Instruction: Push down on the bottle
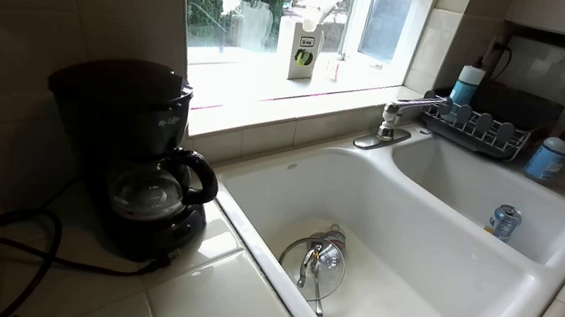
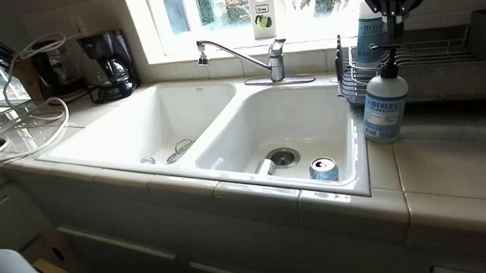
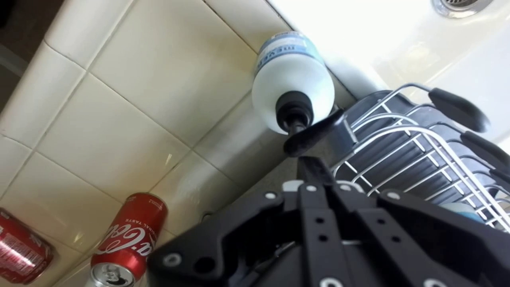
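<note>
A pump bottle with a blue label (image 2: 385, 108) stands upright on the tile counter beside the right-hand sink basin. It also shows in an exterior view (image 1: 548, 160) and in the wrist view (image 3: 294, 79). Its black pump head (image 3: 314, 133) is up, with the spout pointing toward the dish rack. My gripper (image 2: 395, 29) is shut, with its fingertips together and pointing down, and holds nothing. In the wrist view the fingertips (image 3: 314, 163) appear just beside the pump head. They look slightly above it; I cannot tell whether they touch.
A dish rack (image 2: 432, 48) stands behind the bottle, with another blue-labelled bottle (image 2: 367, 36) in it. Two red cans (image 3: 129, 235) (image 3: 20, 249) are on the counter. The faucet (image 2: 276, 61) stands behind the sink (image 2: 219, 106). A blue can (image 2: 323, 170) is in the basin.
</note>
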Controlling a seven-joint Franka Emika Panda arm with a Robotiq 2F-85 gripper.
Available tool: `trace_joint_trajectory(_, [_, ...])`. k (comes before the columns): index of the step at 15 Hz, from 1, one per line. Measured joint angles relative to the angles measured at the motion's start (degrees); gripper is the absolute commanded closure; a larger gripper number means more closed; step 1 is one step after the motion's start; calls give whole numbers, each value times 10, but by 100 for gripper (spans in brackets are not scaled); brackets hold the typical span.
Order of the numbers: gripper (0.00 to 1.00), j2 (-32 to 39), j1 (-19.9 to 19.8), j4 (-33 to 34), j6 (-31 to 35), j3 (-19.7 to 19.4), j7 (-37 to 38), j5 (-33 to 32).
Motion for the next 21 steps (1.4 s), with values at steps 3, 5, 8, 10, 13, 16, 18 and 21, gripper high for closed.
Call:
trace_joint_trajectory(3, [100,4,-1,6,-14,0,-2,-4])
trace_joint_trajectory(5, [100,8,-1,7,-17,0,-2,-6])
trace_joint_trajectory(8, [100,16,-2,11,-19,0,-2,-7])
trace_joint_trajectory(10, [100,18,-2,16,-23,0,-2,-7])
trace_joint_trajectory(13, [100,20,-2,20,-34,0,-2,-7])
trace_joint_trajectory(16, [100,20,-2,21,-40,0,-2,-6])
trace_joint_trajectory(18, [100,21,-2,21,-41,1,-2,-6])
trace_joint_trajectory(21, [100,23,-3,21,-41,1,-2,-3])
